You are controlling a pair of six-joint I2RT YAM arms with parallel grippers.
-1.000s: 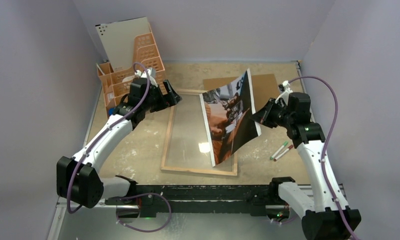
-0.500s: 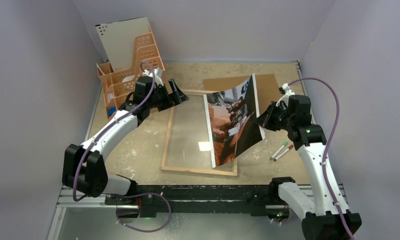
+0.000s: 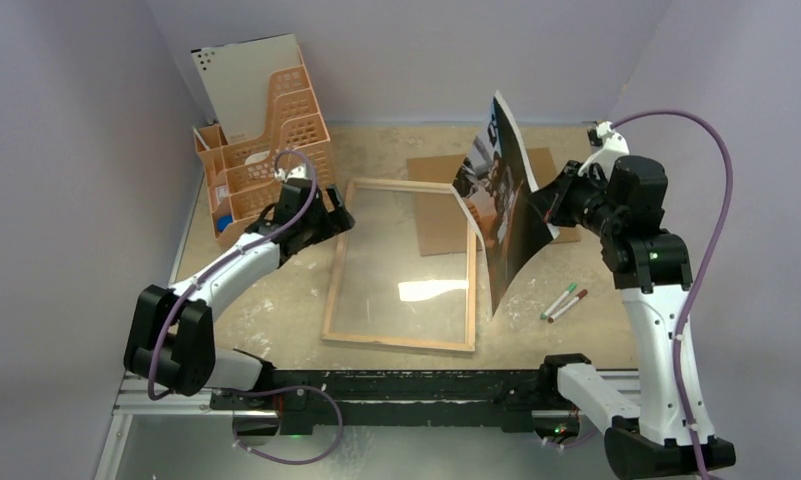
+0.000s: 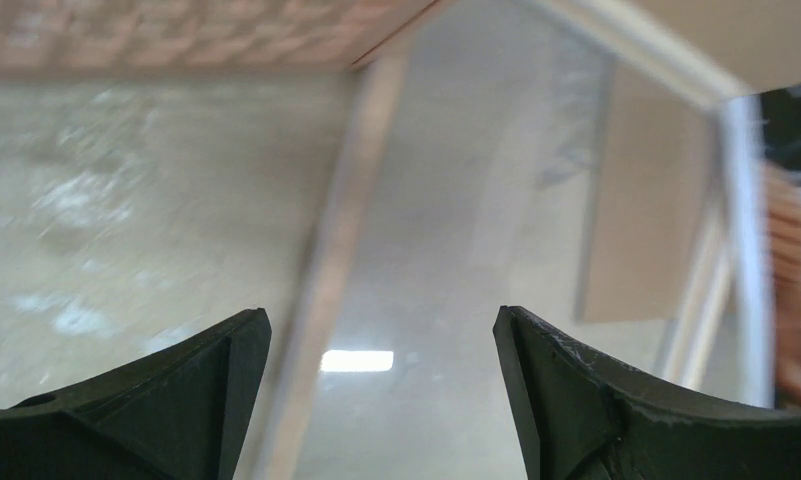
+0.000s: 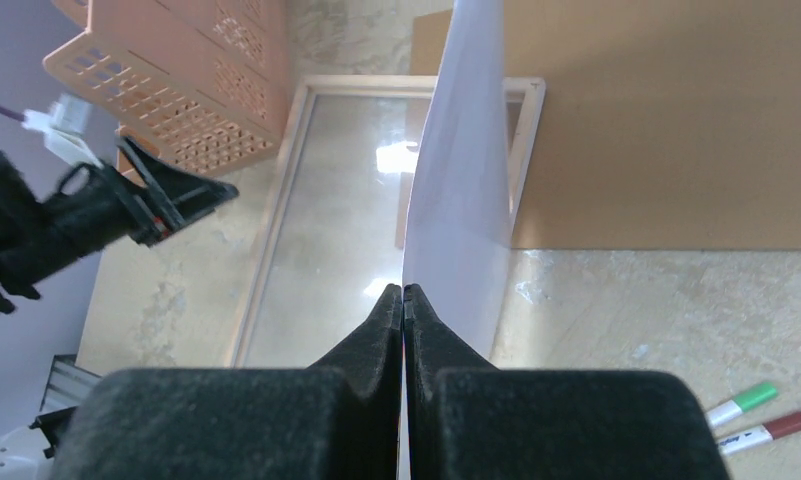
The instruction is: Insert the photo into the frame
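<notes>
The frame (image 3: 341, 270) lies flat in the middle of the table, light wood rim up, its clear pane showing the table through it. My right gripper (image 3: 544, 205) is shut on the right edge of the photo (image 3: 501, 190) and holds it up on edge above the frame's right rim, picture side facing left. In the right wrist view the photo's white reverse (image 5: 461, 200) rises from between the closed fingers (image 5: 404, 300). My left gripper (image 3: 338, 210) is open and empty, over the frame's left rim (image 4: 326, 270) near its far corner.
A brown hardboard sheet (image 3: 551, 170) lies flat behind the photo at the back right. An orange plastic organiser (image 3: 266, 140) stands at the back left beside the left arm. Two markers (image 3: 564, 300) lie on the table right of the frame.
My right gripper has lifted the photo off the frame's pane and swung it right and upright. My left gripper has moved down, toward the frame's left rim.
</notes>
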